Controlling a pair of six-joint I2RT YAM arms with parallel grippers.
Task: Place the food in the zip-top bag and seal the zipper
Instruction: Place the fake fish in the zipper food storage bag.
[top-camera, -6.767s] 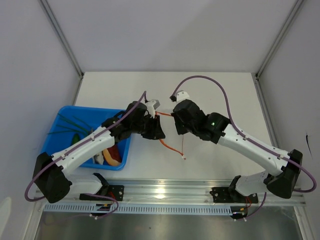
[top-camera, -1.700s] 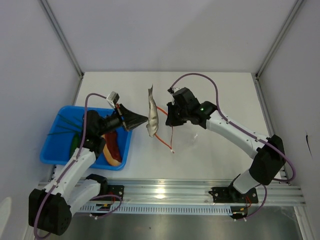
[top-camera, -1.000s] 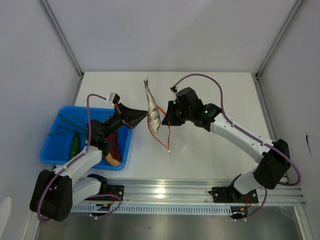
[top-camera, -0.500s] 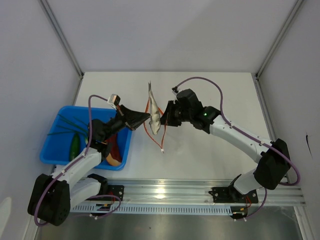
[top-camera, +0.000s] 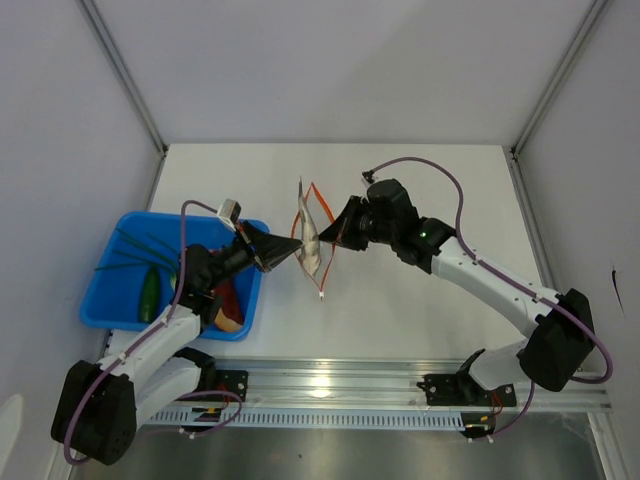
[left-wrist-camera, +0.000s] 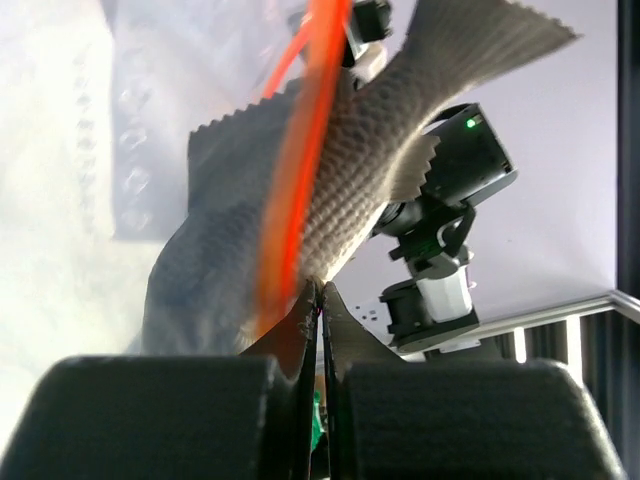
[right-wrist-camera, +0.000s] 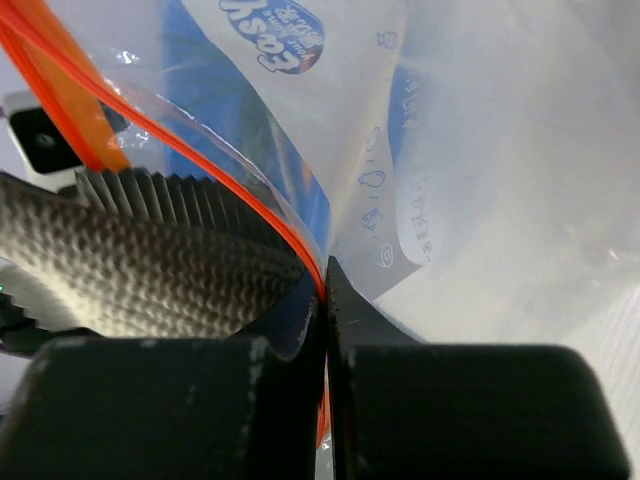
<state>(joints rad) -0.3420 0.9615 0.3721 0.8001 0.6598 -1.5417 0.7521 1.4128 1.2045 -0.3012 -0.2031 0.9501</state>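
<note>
Looking down on a white surface (top-camera: 420, 180) walled in pale grey. Blue tray (top-camera: 130, 218) at left, partly hidden under the left arm, holding meat slab (top-camera: 228, 300) and green stalks (top-camera: 130, 245). Above mid-surface, clear bag (top-camera: 310, 240) pinched from both sides, left hand (top-camera: 296, 247) and right hand (top-camera: 330, 240) each clenched on it, orange zipper (left-wrist-camera: 305, 150) along its edge, grey toy fish (left-wrist-camera: 370, 190) showing through

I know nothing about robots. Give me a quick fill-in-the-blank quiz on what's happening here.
1. The left gripper and right gripper are both ____ on the zip-top bag.
2. The scaly grey toy between them is shaped like a ____.
3. The meat slab lies in the ____ tray.
Missing words: shut; fish; blue.
</note>
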